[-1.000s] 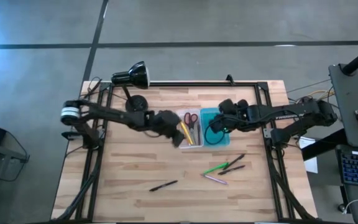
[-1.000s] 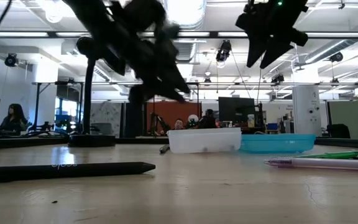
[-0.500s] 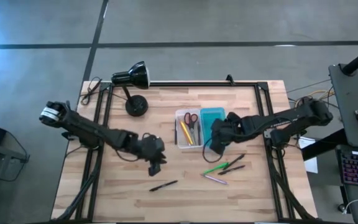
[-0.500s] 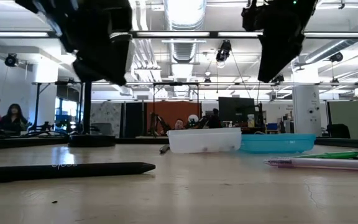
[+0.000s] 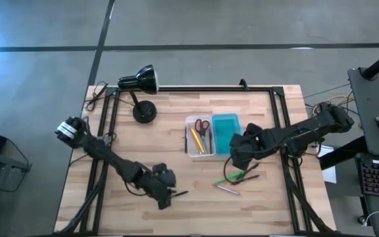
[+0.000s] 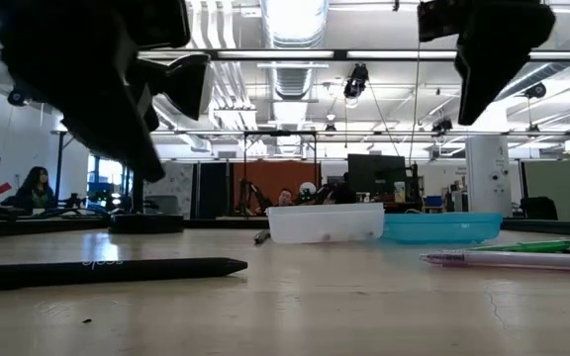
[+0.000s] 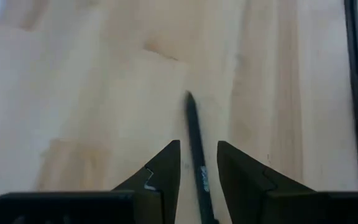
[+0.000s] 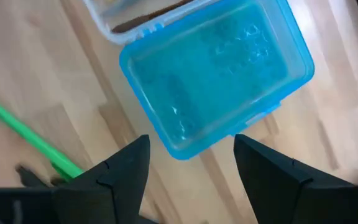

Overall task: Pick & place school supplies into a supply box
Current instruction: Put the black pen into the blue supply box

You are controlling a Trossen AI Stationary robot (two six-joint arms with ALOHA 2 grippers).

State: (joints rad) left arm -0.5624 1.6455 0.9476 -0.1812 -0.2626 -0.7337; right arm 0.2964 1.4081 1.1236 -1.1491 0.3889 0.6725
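Inside supply box (image 5: 210, 135)'s clear half, scissors (image 5: 202, 125), seemingly pencils; left claw (image 7: 197, 163), right claw (image 8: 190, 158) parted, empty.

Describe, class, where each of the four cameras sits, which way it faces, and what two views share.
High view: overhead, straight down on the table, both arms.
Low view: at tabletop height, level toward the box; arms hang above.
Left wrist view: on the left arm, down past the open left gripper at a black pen.
Right wrist view: past the open right gripper at the box's blue half.
Shared: the pen, high and left wrist views.
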